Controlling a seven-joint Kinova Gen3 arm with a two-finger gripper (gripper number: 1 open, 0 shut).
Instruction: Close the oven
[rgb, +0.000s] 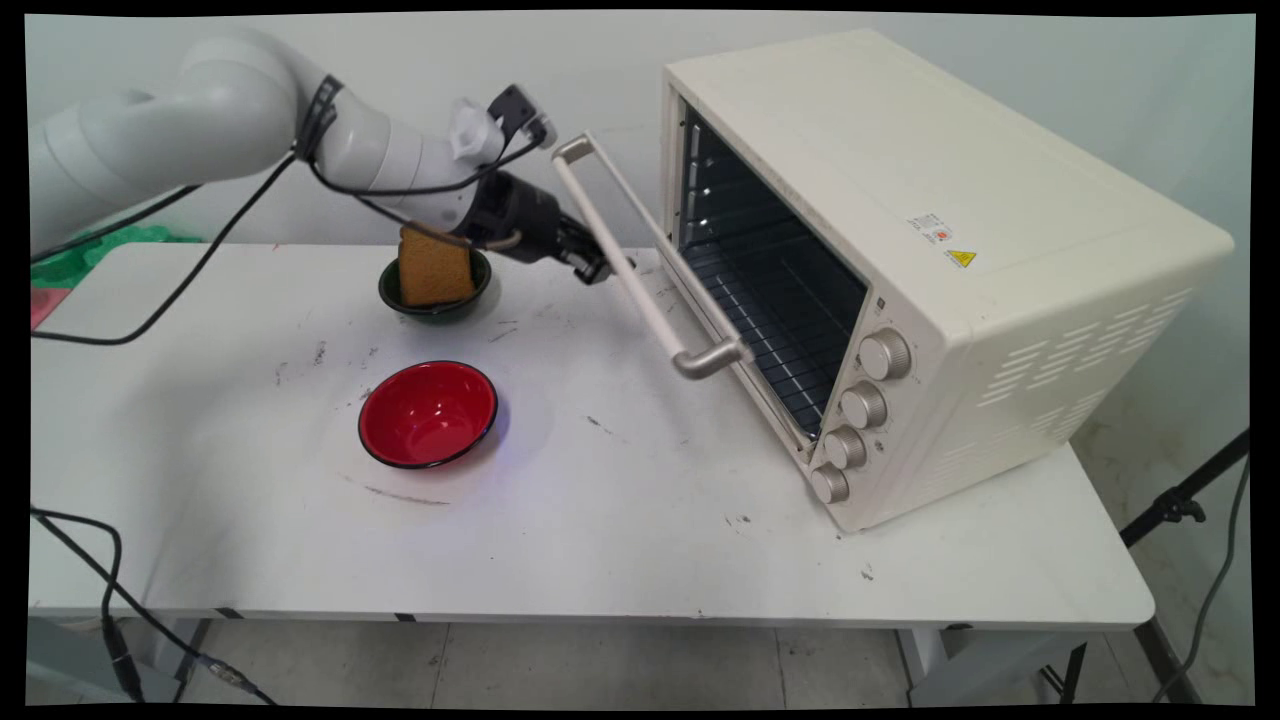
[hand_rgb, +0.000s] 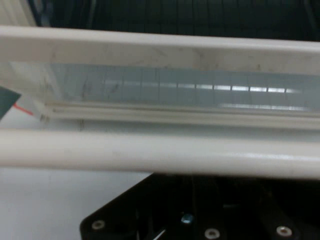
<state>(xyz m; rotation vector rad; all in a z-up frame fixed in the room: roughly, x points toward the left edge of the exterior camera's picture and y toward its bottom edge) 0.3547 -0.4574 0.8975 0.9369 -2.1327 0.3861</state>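
Cream metal is what we see: the oven (rgb: 940, 270) on the worktop (rgb: 620, 520), its door (rgb: 700, 300) half open. The pincer (rgb: 598, 268) is at the door handle (rgb: 640, 262); whether it is apart or together, we cannot tell. Behind it a brown sponge (rgb: 435, 266) stands in a dark green bowl (rgb: 436, 306), and a red bowl (rgb: 428, 414) is nearer.

oven (rgb: 900, 200) – matt cream metal | knobs (rgb: 885, 354) – brushed metal | red bowl (rgb: 428, 414) glossy, maybe plastic | table (rgb: 620, 540) scuffed

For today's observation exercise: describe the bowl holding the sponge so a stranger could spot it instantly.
Start at the cream oven on the white table. Left of its half-open door, beside the claw, sits a dark green bowl. Unlike the red bowl nearer the camera, it holds an upright brown sponge.
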